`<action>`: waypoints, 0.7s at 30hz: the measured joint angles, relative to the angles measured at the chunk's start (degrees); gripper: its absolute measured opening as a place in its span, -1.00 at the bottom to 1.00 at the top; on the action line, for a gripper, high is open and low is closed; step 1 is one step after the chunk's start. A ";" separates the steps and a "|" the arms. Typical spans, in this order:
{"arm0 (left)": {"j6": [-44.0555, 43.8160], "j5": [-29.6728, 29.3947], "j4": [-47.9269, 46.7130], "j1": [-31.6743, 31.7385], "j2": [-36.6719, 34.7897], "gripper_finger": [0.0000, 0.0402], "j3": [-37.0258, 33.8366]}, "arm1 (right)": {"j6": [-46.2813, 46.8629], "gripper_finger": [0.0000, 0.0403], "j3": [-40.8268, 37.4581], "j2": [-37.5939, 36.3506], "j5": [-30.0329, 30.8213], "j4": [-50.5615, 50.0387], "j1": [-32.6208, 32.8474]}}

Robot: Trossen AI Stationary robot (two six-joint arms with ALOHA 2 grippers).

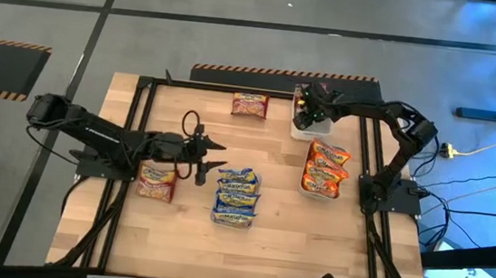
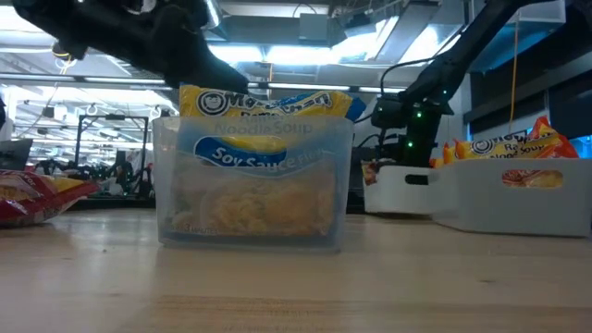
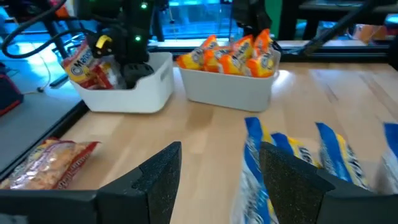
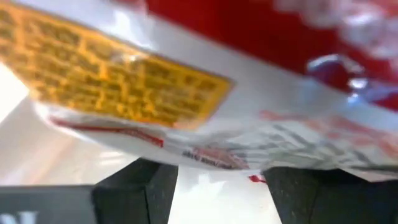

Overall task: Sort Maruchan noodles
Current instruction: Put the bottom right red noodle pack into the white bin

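The table (image 1: 174, 241) is pale wood, smooth and matt, framed in black metal; the noodle packets (image 1: 236, 195) are glossy, crinkled plastic film; one container (image 2: 252, 180) is clear plastic; the bins (image 3: 227, 87) are white, matt plastic.

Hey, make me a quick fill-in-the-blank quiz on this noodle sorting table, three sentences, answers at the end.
1. The blue packets stand in a ____ plastic container.
2. The orange packets sit in a bin coloured ____.
3. The right end effector is over the small white bin that holds ____ packets.

Answers: clear; white; red
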 joint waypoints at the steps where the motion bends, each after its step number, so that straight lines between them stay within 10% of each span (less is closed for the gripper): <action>1: 0.02 0.36 0.01 0.57 0.83 0.05 0.65 | -0.16 0.05 0.00 0.00 -0.55 0.43 0.52; 21: 1.53 1.78 -8.93 9.95 17.53 0.17 15.80 | -12.17 0.05 0.04 -7.22 -4.93 -5.44 5.91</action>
